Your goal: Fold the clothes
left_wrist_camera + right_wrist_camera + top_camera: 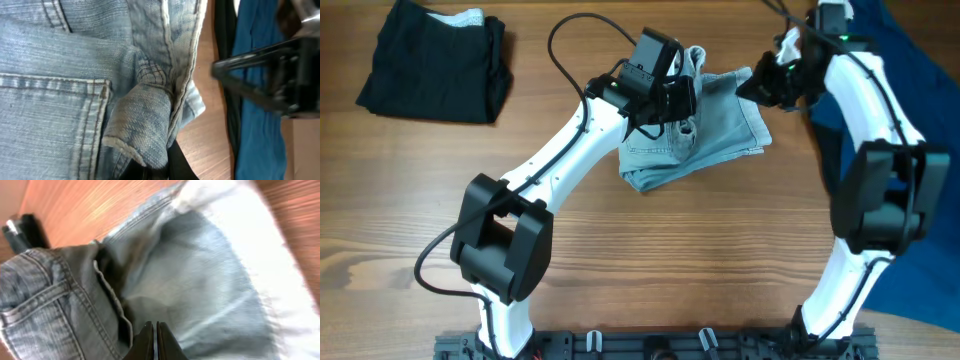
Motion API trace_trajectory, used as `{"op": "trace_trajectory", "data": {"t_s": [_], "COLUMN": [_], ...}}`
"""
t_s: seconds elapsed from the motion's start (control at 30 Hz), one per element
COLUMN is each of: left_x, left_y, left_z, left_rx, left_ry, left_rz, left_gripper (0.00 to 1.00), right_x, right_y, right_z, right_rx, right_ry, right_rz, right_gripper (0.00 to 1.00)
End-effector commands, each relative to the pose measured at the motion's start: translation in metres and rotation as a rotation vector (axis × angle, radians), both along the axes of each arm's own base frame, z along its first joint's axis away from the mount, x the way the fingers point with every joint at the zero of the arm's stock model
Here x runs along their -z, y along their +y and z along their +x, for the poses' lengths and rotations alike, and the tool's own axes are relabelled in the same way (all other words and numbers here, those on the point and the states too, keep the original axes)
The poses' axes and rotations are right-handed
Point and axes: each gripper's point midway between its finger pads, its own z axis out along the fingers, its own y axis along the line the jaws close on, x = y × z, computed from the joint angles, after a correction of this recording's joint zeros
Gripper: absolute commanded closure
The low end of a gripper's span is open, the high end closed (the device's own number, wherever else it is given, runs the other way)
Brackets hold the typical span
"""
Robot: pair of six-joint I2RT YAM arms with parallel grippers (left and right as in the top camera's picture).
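The clothes, a pair of faded light-blue denim pants, lie bunched in the middle of the table. My left gripper is over their upper left part. In the left wrist view it is shut on a fold of denim beside a stitched pocket. My right gripper is at the pants' upper right corner. Its jaws are pressed together with nothing between them, and the pale inner side shows beyond.
A black folded garment lies at the back left. A large dark navy-blue cloth covers the right side behind my right arm and shows in the left wrist view as well. Wooden table shows in front of the pants.
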Motion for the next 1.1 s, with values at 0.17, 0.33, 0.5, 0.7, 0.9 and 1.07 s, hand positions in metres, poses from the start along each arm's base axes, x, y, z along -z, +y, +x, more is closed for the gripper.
{"op": "trace_trajectory", "data": {"t_s": [0.17, 0.33, 0.5, 0.7, 0.9, 1.07], "left_x": [-0.153, -0.192, -0.192, -0.178, -0.165, -0.156], "left_y": [0.104, 0.174, 0.200, 0.226, 0.234, 0.233], "left_z": [-0.016, -0.044, -0.055, -0.052, -0.045, -0.038], "left_rx": [-0.051, -0.146, -0.183, -0.222, -0.239, -0.238], "left_ry": [-0.269, -0.312, -0.290, -0.240, -0.198, -0.176], "left_rz": [-0.009, 0.034, 0.068, 0.111, 0.112, 0.117], "left_gripper": [0.96, 0.96, 0.96, 0.96, 0.96, 0.96], "right_x": [0.021, 0.038, 0.058, 0.069, 0.077, 0.103], "right_y": [-0.029, -0.015, 0.002, 0.011, 0.031, 0.039], "right_z": [-0.010, -0.015, -0.014, -0.016, -0.016, -0.018], "right_rx": [0.007, -0.044, -0.081, -0.111, -0.205, -0.214], "right_ry": [0.044, 0.054, 0.065, 0.082, 0.044, 0.086], "right_rz": [-0.214, -0.261, -0.264, -0.267, -0.252, -0.240], "right_gripper": [0.95, 0.96, 0.96, 0.96, 0.96, 0.96]}}
